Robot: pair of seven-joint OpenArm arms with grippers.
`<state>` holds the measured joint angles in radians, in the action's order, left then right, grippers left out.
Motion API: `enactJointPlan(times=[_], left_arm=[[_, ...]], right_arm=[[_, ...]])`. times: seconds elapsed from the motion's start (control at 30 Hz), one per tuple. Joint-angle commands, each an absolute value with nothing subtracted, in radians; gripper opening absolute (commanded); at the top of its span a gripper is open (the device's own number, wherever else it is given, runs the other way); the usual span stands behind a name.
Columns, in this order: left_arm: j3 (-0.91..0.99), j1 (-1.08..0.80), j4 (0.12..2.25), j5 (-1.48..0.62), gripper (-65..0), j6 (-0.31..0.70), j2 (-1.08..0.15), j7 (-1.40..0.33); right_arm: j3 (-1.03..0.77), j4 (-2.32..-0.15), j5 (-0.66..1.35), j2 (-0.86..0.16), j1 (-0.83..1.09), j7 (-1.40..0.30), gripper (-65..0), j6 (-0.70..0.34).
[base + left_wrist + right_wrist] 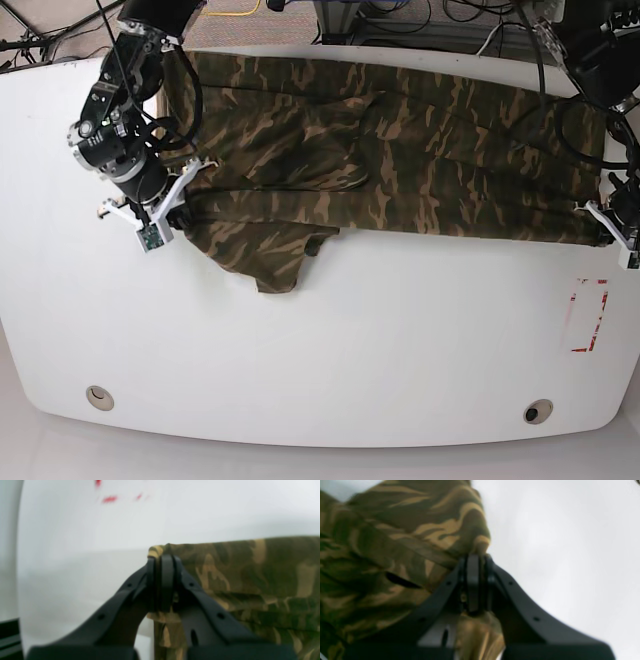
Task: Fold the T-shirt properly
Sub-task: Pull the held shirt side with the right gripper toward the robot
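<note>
The camouflage T-shirt (400, 150) lies stretched wide across the far half of the white table (330, 340), with one flap hanging toward the front at the left. My right gripper (188, 192) is at the shirt's left end, shut on a fold of the T-shirt (395, 542); its fingertips (473, 562) pinch the cloth. My left gripper (603, 232) is at the shirt's right front corner, shut on the edge of the T-shirt (250, 575); its closed tips show in the left wrist view (162, 560). The collar and label are hidden.
A red-marked rectangle (587, 315) is on the table near the front right; it also shows blurred in the left wrist view (109, 499). Two round holes (98, 397) (538, 411) sit near the front edge. Cables (420, 25) lie beyond the far edge.
</note>
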<state>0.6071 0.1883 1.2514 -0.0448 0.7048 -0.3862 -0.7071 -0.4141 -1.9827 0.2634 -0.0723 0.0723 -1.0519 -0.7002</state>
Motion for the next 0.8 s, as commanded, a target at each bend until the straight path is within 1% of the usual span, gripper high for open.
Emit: enactJointPlan(times=[0.0, 0.3, 0.47, 0.77], left_arm=[[0.611, 0.213, 1.302, -0.051, -65.0, 0.698, -0.414, -0.699], [0.615, 0.189, 1.337, -0.05, -65.0, 0.698, -0.417, -0.713], [0.615, 0.127, 1.42, -0.051, -65.0, 0.698, -0.417, -0.753], [0.624, -0.004, 1.538, -0.051, -65.0, 0.698, -0.417, -0.756]], right_arm=[[-0.429, -2.014, 0.302, -0.087, 0.108, -1.04, -65.0, -0.698], [-0.493, -2.018, 0.527, -0.094, 0.263, -1.041, -65.0, -0.698], [-0.498, -2.018, 0.598, -0.119, 0.341, -1.041, -65.0, -0.698], [-0.498, -2.031, 0.685, -0.122, 0.427, -1.041, -65.0, -0.698]])
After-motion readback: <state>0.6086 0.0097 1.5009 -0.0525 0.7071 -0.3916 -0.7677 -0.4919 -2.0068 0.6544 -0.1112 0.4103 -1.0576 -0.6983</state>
